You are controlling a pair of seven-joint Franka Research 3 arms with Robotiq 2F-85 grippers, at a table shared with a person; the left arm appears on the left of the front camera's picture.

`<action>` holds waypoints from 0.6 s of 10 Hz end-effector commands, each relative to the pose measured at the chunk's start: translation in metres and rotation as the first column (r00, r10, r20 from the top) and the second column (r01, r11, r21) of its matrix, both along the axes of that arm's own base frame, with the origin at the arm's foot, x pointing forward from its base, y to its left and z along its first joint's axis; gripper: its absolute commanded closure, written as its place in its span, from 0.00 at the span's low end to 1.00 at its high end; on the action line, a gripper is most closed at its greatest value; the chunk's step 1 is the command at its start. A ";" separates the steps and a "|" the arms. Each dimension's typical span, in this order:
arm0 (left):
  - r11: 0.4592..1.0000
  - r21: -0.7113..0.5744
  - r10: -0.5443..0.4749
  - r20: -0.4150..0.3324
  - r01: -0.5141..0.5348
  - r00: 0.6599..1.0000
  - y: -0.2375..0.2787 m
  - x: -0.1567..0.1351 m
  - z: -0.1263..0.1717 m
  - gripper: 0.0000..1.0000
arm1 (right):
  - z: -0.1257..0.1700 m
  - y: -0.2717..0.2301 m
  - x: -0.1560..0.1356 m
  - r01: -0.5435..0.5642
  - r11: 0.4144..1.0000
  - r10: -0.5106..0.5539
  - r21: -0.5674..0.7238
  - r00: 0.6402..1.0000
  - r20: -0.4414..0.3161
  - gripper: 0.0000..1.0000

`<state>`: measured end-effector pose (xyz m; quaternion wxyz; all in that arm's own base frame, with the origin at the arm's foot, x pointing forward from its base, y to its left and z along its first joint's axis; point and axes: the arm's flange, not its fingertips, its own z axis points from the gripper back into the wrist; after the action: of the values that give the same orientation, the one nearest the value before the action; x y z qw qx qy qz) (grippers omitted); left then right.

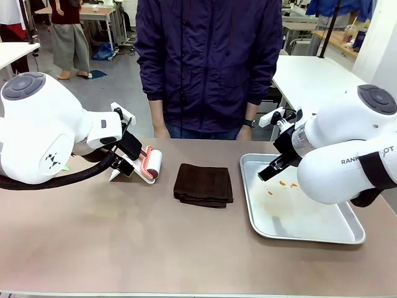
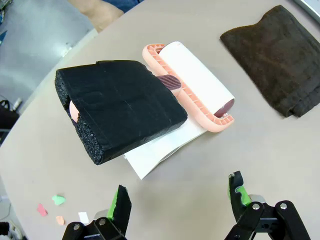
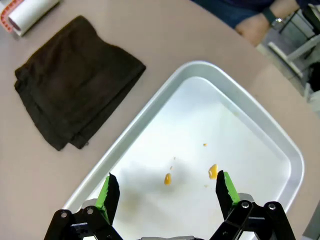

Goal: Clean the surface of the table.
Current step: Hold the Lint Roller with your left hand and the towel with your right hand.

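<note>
The table [image 1: 124, 242] lies under the dark cloth [image 1: 203, 184]: hard, smooth, immovable, probably to be wiped, not gripped. Left of the cloth, the black foam handle [image 2: 120, 107] of the lint roller [image 1: 151, 164] looks the soft place to grasp. The left gripper [image 2: 177, 187] hovers near it, jaws apart. Right of the cloth, the right gripper [image 3: 167, 179] gapes over the tray [image 1: 310, 217].

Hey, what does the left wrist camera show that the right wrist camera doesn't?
Left wrist view: a black foam block at the lint roller's handle end, coloured paper scraps on the table, and the left gripper, open. Right wrist view: the metal tray with orange crumbs, a person's wristwatch, and the right gripper, open above the tray. Both: the folded dark brown cloth, the lint roller and the table.
</note>
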<state>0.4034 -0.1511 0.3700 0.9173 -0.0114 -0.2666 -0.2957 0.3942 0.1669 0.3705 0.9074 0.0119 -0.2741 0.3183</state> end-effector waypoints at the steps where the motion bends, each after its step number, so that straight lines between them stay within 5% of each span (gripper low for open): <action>1: 1.000 0.000 0.000 0.000 0.000 1.000 0.000 0.000 0.000 0.00 | 0.000 0.000 0.000 0.000 1.000 0.000 0.001 1.000 0.000 0.00; 3: 1.000 0.000 0.000 0.000 0.000 1.000 0.000 0.000 0.000 0.00 | 0.001 -0.002 -0.001 0.038 0.999 -0.040 -0.035 0.997 -0.070 0.00; 6: 0.999 -0.036 -0.022 -0.305 0.011 0.952 0.022 -0.008 0.015 0.00 | 0.028 -0.004 -0.015 0.164 0.986 -0.144 0.028 0.925 -0.351 0.00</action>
<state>0.3919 -0.1508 0.3611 0.9368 -0.0490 -0.1709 -0.3013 0.3838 0.1602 0.3674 0.9526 0.0315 -0.1494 0.2631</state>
